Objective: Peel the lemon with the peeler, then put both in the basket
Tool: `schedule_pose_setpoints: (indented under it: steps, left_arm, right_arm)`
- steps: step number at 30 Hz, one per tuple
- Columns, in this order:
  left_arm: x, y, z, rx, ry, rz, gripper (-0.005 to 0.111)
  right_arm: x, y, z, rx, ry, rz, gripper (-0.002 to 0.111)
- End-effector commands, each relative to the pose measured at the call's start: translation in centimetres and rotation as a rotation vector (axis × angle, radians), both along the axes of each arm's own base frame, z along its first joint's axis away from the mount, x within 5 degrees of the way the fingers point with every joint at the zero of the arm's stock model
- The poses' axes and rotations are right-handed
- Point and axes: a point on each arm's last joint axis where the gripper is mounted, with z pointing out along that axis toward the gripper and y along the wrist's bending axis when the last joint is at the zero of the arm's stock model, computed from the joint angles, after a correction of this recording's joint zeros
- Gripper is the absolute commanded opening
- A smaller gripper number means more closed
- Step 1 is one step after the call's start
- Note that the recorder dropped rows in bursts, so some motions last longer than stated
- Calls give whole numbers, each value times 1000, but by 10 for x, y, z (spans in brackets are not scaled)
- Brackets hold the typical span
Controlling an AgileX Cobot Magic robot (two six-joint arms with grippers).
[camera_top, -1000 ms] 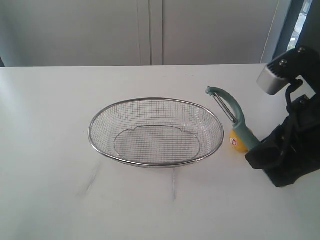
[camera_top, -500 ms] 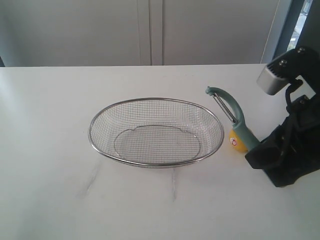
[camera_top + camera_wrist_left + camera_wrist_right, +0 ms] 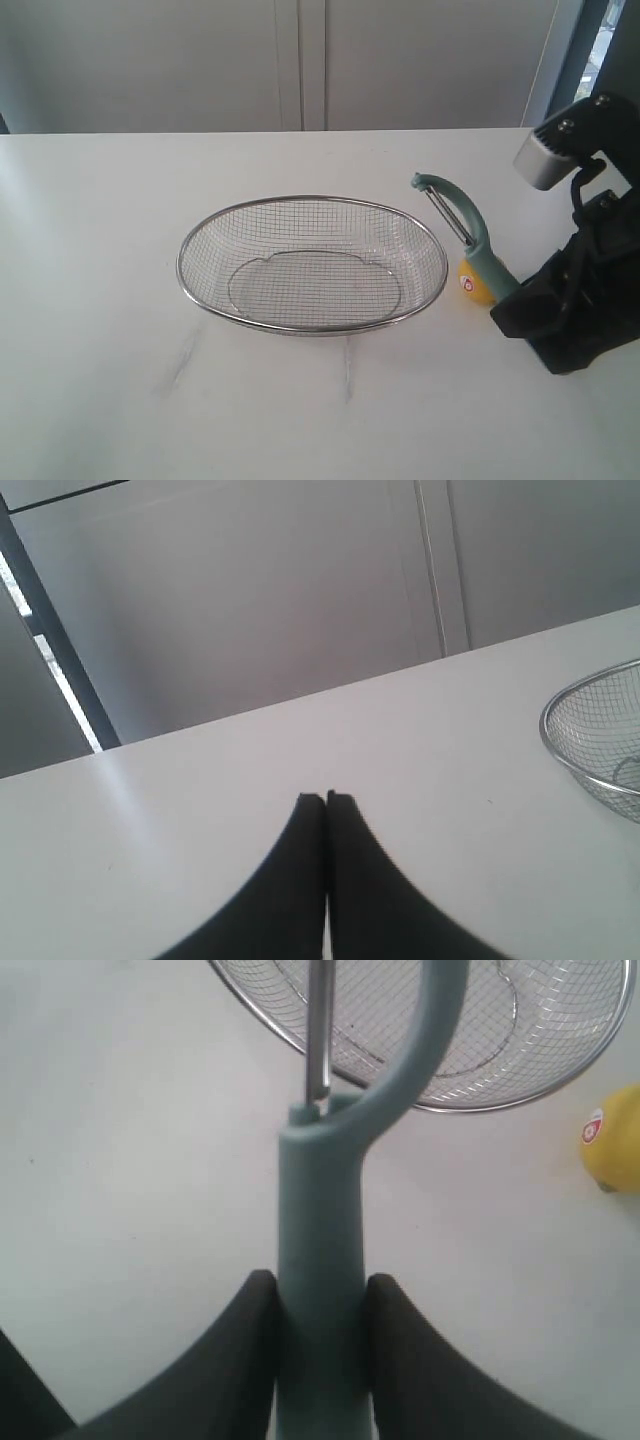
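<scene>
White and matt, the table [image 3: 100, 300] runs back to pale cabinet panels [image 3: 300, 60]; the right gripper [image 3: 320, 1282] has its black fingers [image 3: 230, 1360] pressed on either side of the peeler [image 3: 320, 1210], low on the thick rounded handle, with the hooked head and thin metal blade pointing toward the basket [image 3: 310, 327]. Its teal plastic looks smooth, stiff and light, so the hold seems sound, though it may twist when the blade bites. The lemon [image 3: 478, 290] sits on the table just beside the basket's right end, apart from the peeler; round, waxy and firm, with a small red-and-white sticker, it would likely roll or slip and is best clamped across its middle. The left gripper [image 3: 326, 800] has its jaws pressed together on nothing, over bare table. The basket is rigid silver mesh, shallow, oval, thick-rimmed and empty
</scene>
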Motion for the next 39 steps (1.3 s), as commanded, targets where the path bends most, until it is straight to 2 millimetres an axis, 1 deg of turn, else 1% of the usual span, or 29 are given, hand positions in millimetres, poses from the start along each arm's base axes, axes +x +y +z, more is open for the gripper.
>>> schedule_pose_setpoints:
  steps: [1,5,11,15,24,26,28,31,33,39]
  left_arm:
    - [0,0,4,-2,-56,-3,0]
    - [-1,1,11,-20,-132,5,0]
    - [-4,3,28,-52,-315,22,0]
    - [-6,4,33,-100,-365,19,0]
    - [-11,5,43,-115,-498,29,0]
    - [-12,6,45,-163,-515,18,0]
    - [-12,6,46,-266,-509,-10,0]
    - [-11,5,43,-372,-469,-38,0]
    - [-10,5,43,-410,-423,-46,0]
    - [-9,3,59,-451,-286,-54,0]
  right_arm:
    - [0,0,0,5,-4,3,0]
    - [0,0,0,5,-4,3,0]
    - [0,0,0,5,-4,3,0]
    - [0,0,0,5,-4,3,0]
    - [0,0,0,5,-4,3,0]
    - [0,0,0,5,-4,3,0]
    - [0,0,0,5,-4,3,0]
    - [0,0,0,5,-4,3,0]
    - [0,0,0,5,-4,3,0]
    - [1,0,0,6,-6,2,0]
